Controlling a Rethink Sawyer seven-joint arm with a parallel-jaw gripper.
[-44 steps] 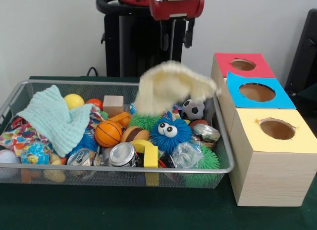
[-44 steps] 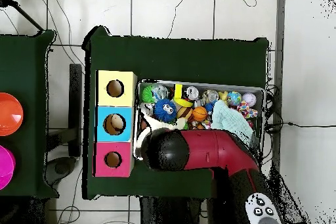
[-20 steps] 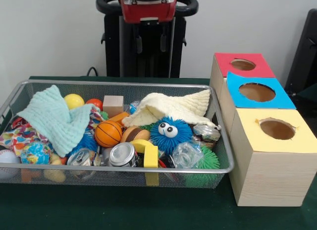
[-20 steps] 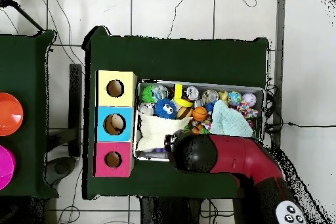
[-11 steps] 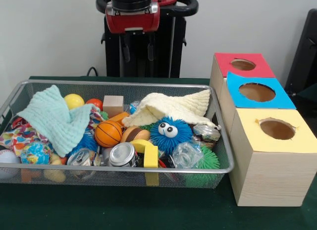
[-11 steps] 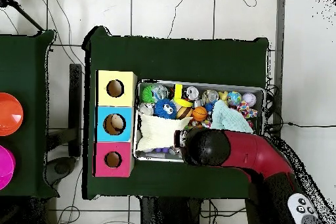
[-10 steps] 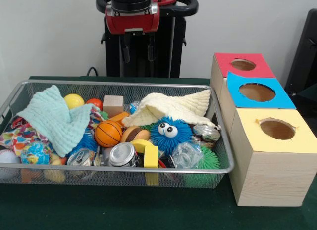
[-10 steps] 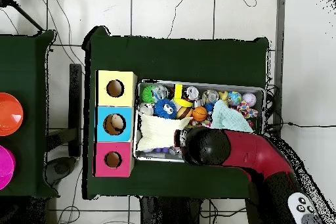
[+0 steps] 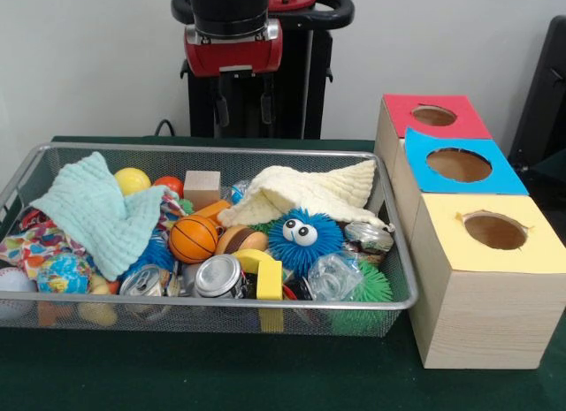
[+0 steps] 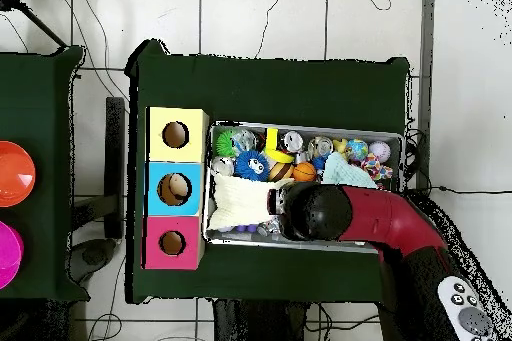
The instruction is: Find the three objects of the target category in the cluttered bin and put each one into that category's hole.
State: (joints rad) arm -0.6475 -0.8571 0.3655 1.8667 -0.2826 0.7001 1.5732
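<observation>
Gripper (image 9: 241, 102) at top centre of the front view, jaws apart, nothing between them, hanging above the wire mesh bin (image 9: 265, 302). Overhead view: red arm (image 10: 375, 219) covers the lower middle of the bin, wrist blocks the fingers there.

Just below and right of the gripper: cream knitted cloth (image 9: 305, 192) draped over the right-centre clutter. Frame left: mint washcloth (image 9: 95, 212) over a patterned fabric (image 9: 26, 243).

Exposed items: wooden block (image 9: 202, 186), yellow ball (image 9: 132, 180), mini basketball (image 9: 193, 239), blue fuzzy googly-eyed toy (image 9: 303, 236), two drink cans (image 9: 218, 276), baseball (image 9: 12, 283) at lower left.

Three boxes at frame right, holes in red (image 9: 433, 116), blue (image 9: 459, 164), yellow (image 9: 495, 230) tops. Target category not readable from the scene, so the task objects are somewhere in the bin, likely partly under the cloths.

Risks: a descent here lands on the clutter; a grab snags cloth, dragging neighbours out; round balls slip from a pinch; buried targets get missed.
</observation>
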